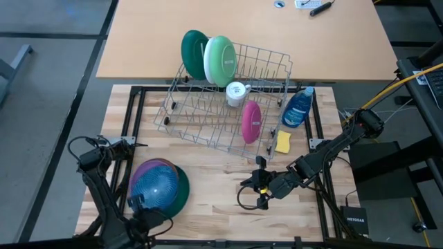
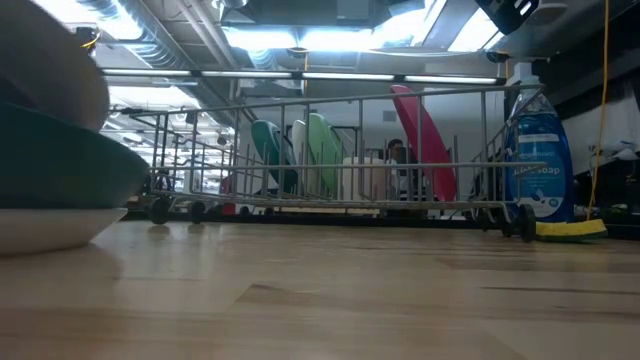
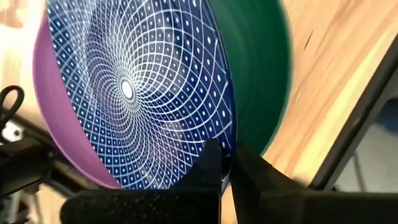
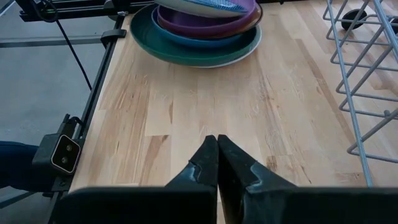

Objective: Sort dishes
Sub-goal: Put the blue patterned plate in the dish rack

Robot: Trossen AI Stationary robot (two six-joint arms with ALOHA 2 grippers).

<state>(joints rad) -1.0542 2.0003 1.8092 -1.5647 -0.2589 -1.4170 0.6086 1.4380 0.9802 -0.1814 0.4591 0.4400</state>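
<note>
Left tool [image 3: 225, 171] clamped on the blue patterned round bowl's [image 1: 158, 188] rim.
The bowl tops a purple-and-green dish stack near the wooden surface's [image 1: 214, 173] front-left corner; right tool [image 4: 217, 152] pressed together, empty, near the front edge.

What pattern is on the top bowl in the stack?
The top bowl is blue with swirling white lines, clearest in the left wrist view.

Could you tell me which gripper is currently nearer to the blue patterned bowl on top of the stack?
The left. The left gripper is shut on the rim of the blue patterned bowl. The right gripper hangs shut over bare table to the stack's right, near the dish rack.
</note>
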